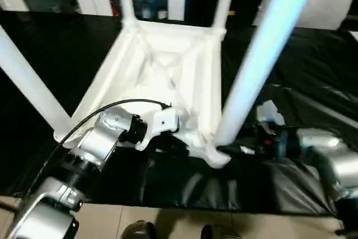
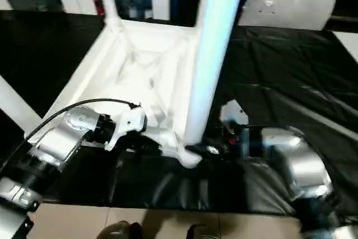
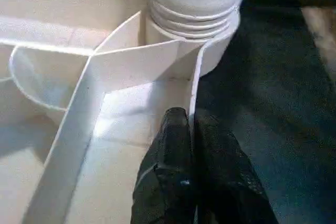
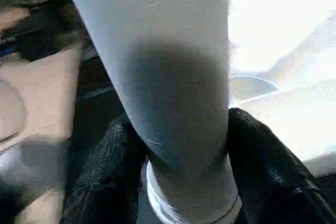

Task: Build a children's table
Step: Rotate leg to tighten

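One upturned white table top (image 1: pixel 162 65); four white tube legs standing in its corner sockets, the nearest (image 1: pixel 254 65); two grippers; one black padded work surface (image 1: pixel 313 71); one pale cushion (image 2: pixel 291 1).

Left gripper (image 3: pixel 190 129) jaws pinched together, right gripper (image 4: pixel 178 145) jaws closed around the near leg

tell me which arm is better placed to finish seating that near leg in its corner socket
Right, probably. The right gripper already closes around the near leg just above its corner socket, while the left gripper is shut on the table top's rim, steadying it.
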`<state>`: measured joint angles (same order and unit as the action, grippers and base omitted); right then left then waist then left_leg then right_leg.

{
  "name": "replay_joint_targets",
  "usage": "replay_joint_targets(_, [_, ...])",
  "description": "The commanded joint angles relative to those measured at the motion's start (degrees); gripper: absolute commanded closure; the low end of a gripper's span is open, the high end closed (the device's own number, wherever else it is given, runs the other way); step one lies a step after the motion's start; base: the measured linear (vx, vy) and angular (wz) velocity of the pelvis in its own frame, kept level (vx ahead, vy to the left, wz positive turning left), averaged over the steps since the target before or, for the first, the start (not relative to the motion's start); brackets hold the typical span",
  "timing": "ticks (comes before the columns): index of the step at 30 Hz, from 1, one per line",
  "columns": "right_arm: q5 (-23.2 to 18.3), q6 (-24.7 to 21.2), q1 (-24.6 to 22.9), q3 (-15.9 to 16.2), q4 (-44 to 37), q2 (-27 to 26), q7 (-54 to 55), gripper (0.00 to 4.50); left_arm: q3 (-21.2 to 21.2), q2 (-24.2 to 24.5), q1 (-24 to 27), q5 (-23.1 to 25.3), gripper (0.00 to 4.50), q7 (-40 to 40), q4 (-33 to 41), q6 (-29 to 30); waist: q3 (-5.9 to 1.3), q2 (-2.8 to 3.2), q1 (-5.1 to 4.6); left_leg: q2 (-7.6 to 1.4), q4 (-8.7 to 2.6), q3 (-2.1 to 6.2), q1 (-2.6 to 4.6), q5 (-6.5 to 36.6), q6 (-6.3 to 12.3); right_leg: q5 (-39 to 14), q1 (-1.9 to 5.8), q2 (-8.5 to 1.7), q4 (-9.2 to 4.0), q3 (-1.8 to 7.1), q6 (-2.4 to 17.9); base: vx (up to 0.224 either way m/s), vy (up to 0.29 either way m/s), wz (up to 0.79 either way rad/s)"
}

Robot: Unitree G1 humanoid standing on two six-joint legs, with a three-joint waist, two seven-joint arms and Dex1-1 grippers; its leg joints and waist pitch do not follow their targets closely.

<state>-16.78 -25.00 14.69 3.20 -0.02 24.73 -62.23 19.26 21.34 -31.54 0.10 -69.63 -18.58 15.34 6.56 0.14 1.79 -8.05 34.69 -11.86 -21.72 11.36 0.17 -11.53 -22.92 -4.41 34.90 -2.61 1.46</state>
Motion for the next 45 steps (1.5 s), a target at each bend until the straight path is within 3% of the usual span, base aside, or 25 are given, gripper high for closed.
replay_joint_targets(1, [2.1,-3.9,-0.9,5.6,-1.8,-6.6,8.9,2.5,-0.5,-6.7,-0.4,-0.8,4.5,10.3,4.8,4.8,-2.33,-0.76,-0.68,-5.55,-5.67,3.77,0.89,18.1,-1.18,-30.4,1.39,-5.52,-5.72,2.99,9.8,-0.05,0.011,-0.13])
replay_joint_targets(2, [3.0,-4.2,-0.8,5.2,-1.7,-8.2,11.8,2.51,-0.6,-7.7,-0.2,-0.7,4.5,11.5,5.4,5.6,-2.28,-0.87,-1.41,-5.31,-5.71,4.33,0.76,20.6,-2.14,-35.2,1.44,-5.7,-6.18,2.63,7.6,-0.052,0.027,-0.19])
replay_joint_targets(3, [3.5,-4.4,-0.7,5.0,-1.7,-9.1,13.5,2.52,-0.6,-8.1,-0.1,-0.6,4.5,12.1,5.6,5.9,-2.2,-0.52,-1.67,-5.34,-5.7,4.48,1.04,21.8,-2.6,-36.2,1.13,-5.71,-6.37,2.63,7.0,-0.052,0.027,-0.19])
replay_joint_targets(4, [3.7,-5.3,-0.8,4.6,-2.0,-10.3,15.7,2.52,-0.6,-8.9,0.1,-0.4,4.5,13.1,6.1,6.8,-2.24,-0.65,-2.5,-5.23,-5.86,4.64,1.01,23.2,-2.49,-36.0,1.2,-5.54,-6.67,2.52,6.4,0.0,0.0,0.0])
replay_joint_targets(6, [5.2,-7.1,-0.8,3.9,-3.0,-14.2,22.9,2.54,-0.7,-11.8,0.3,0.2,4.5,16.8,7.2,9.0,-2.11,-0.18,-3.0,-5.37,-6.19,4.62,1.06,23.3,-2.26,-32.7,0.95,-5.4,-6.85,2.69,6.8,0.0,0.0,0.0])
replay_joint_targets(8, [7.5,-8.6,-0.6,2.8,-4.1,-20.0,32.7,2.54,-0.8,-15.5,0.1,1.8,4.5,22.2,7.1,10.6,-1.96,-0.27,-3.59,-5.26,-6.35,4.42,1.29,24.2,-2.64,-30.8,0.52,-5.1,-7.08,2.68,7.2,0.0,0.0,0.0])
replay_joint_targets(9, [7.5,-8.6,-0.6,2.8,-4.1,-20.0,32.7,2.54,-0.8,-15.5,0.1,1.8,4.5,22.2,7.1,10.6,-2.18,-0.25,-3.58,-5.2,-6.26,4.44,1.48,23.9,-2.55,-30.2,0.59,-5.27,-7.14,2.71,7.1,0.0,0.0,0.0])
replay_joint_targets(11, [8.8,-9.4,-0.1,1.7,-3.9,-25.5,39.8,2.54,-1.2,-18.4,-0.1,3.4,4.5,26.8,6.1,10.9,-1.88,0.19,-3.75,-5.24,-6.54,4.38,1.25,23.4,-2.31,-27.9,0.48,-5.11,-7.14,2.86,7.3,0.0,0.0,0.0])
replay_joint_targets(12, [9.2,-8.8,0.0,1.7,-3.8,-27.6,41.6,2.54,-1.0,-19.5,-0.2,4.7,4.5,28.8,5.6,10.7,-1.91,0.11,-3.87,-5.26,-6.56,4.23,1.38,23.7,-2.35,-27.4,0.31,-5.04,-7.23,2.96,7.3,0.0,0.0,0.0])
replay_joint_targets(13, [9.4,-8.2,0.0,2.0,-3.8,-27.7,41.6,1.99,-0.8,-19.5,-0.3,5.1,4.5,29.1,5.4,10.4,-1.89,0.12,-3.82,-5.23,-6.53,4.26,1.65,24.3,-2.61,-27.0,0.15,-5.04,-7.19,3.04,7.3,0.0,0.0,0.0])
replay_joint_targets(15, [8.9,-6.9,-0.2,1.8,-3.4,-27.5,41.8,1.99,-0.4,-19.1,-0.5,5.4,4.5,29.5,5.1,10.3,-1.93,0.12,-3.7,-5.25,-6.59,4.15,1.55,23.2,-2.08,-24.5,0.36,-5.05,-7.03,3.37,7.4,0.0,0.0,0.0])
replay_joint_targets(17, [8.6,-7.0,-0.3,1.5,-3.5,-27.2,41.7,1.59,-0.2,-18.6,-0.5,5.5,4.5,29.4,5.3,10.2,-2.03,0.12,-3.66,-5.31,-6.67,3.9,1.22,20.9,-1.22,-19.8,0.72,-5.0,-6.66,3.49,8.4,0.0,0.0,0.0])
replay_joint_targets(20, [8.6,-4.9,-1.7,1.0,-4.8,-22.9,37.0,1.5,0.0,-15.4,0.2,5.7,4.5,25.9,6.1,8.6,-2.17,-0.12,-3.34,-5.37,-6.5,3.63,1.09,18.6,0.19,-17.1,1.15,-5.13,-6.43,3.54,9.4,0.0,0.0,0.0])
replay_joint_targets(22, [8.4,-4.6,-2.1,1.0,-5.1,-22.0,35.8,1.19,-0.1,-15.0,0.4,5.8,4.5,25.4,6.3,8.6,-2.13,-0.15,-3.08,-5.38,-6.39,3.37,1.2,18.1,0.69,-18.2,0.95,-5.18,-6.6,3.66,9.4,0.0,0.0,0.0])
replay_joint_targets(23, [7.8,-2.9,-2.9,0.1,-5.2,-18.0,31.0,1.07,-0.5,-13.0,1.0,5.4,4.5,22.9,6.3,7.1,-2.36,-0.5,-2.93,-5.25,-6.27,3.31,1.1,17.2,1.27,-18.7,1.23,-5.24,-6.68,3.6,9.3,0.0,0.0,0.0])
replay_joint_targets(25, [6.9,-1.6,-3.3,-0.6,-5.0,-14.4,26.6,1.0,-0.4,-11.1,1.4,5.0,4.5,20.6,6.1,5.2,-2.29,-0.28,-2.64,-5.43,-6.17,3.24,1.08,15.8,2.5,-18.2,1.23,-5.32,-6.6,3.68,9.6,0.0,0.0,0.0])
replay_joint_targets(26, [6.3,-0.8,-3.2,-1.3,-4.6,-12.3,23.9,1.0,-0.2,-9.8,1.7,4.5,4.5,18.6,6.0,4.4,-2.44,-0.52,-2.69,-5.4,-6.05,3.18,0.96,15.5,3.04,-18.2,1.37,-5.23,-6.58,3.61,10.0,0.0,0.0,0.0])
replay_joint_targets(27, [5.9,-0.6,-3.2,-1.5,-4.4,-11.3,22.7,0.69,-0.1,-9.3,1.9,4.3,4.5,18.0,6.0,4.3,-2.56,-0.46,-2.62,-5.39,-5.97,3.18,0.93,14.8,3.29,-17.6,1.46,-5.28,-6.44,3.59,10.4,0.0,0.0,0.0])
replay_joint_targets(29, [4.2,2.4,-2.6,-2.2,-3.4,-6.1,14.7,0.69,0.3,-6.3,2.4,2.9,4.5,12.7,5.5,0.4,-2.97,-0.5,-2.47,-5.3,-5.51,2.92,0.75,10.8,5.37,-12.0,1.74,-5.27,-5.91,3.42,12.2,0.0,0.0,0.0])
replay_joint_targets(33, [2.3,4.5,-1.6,-2.8,-2.0,-2.1,7.9,0.69,0.9,-3.9,2.6,1.5,4.5,7.7,5.1,-2.2,-3.52,-0.45,-2.28,-5.39,-4.94,2.68,0.52,4.3,8.87,-3.1,2.2,-5.12,-4.73,3.16,15.0,0.0,0.0,0.0])
replay_joint_targets(34, [2.5,7.2,-0.6,-2.7,-0.4,-0.2,4.4,0.69,1.3,-2.5,2.2,1.2,4.5,5.0,3.9,-4.6,-3.69,-0.42,-2.08,-5.34,-4.72,2.65,0.55,2.8,10.07,-0.7,2.2,-5.01,-4.35,2.94,15.9,0.0,0.0,0.0])
replay_joint_targets(36, [1.6,8.3,0.1,-2.1,0.9,1.9,0.0,0.69,1.7,-1.2,1.6,0.8,4.5,2.0,2.6,-6.7,-3.61,-0.33,-1.79,-5.38,-4.59,2.52,0.74,2.1,11.14,0.2,2.06,-4.9,-4.25,2.86,16.5,0.0,0.0,0.0])
replay_joint_targets(40, [-1.2,7.8,1.5,-0.8,2.9,5.1,-8.4,0.84,3.1,1.0,0.6,-0.3,4.5,-3.9,1.2,-9.1,-3.46,-0.38,-1.25,-5.65,-4.7,2.54,1.01,3.8,10.79,-3.3,1.99,-4.91,-4.37,2.78,17.1,0.0,0.0,0.0])
replay_joint_targets(43, [-1.8,8.2,2.8,0.0,5.2,6.3,-12.1,1.13,3.7,2.1,0.0,-0.7,4.5,-6.7,0.5,-10.7,-3.39,-0.29,-0.9,-5.84,-4.85,2.44,1.14,5.5,9.42,-5.8,1.91,-4.81,-4.48,2.73,16.9,0.0,0.0,0.0])
replay_joint_targets(45, [-1.9,8.2,4.4,1.2,7.6,7.3,-15.2,1.18,4.4,2.6,-1.0,-0.2,4.5,-8.0,-1.0,-12.8,-3.43,-0.64,-0.41,-5.9,-4.86,2.29,1.29,6.1,8.17,-7.2,1.81,-4.94,-4.51,2.81,16.6,0.0,0.0,0.0])
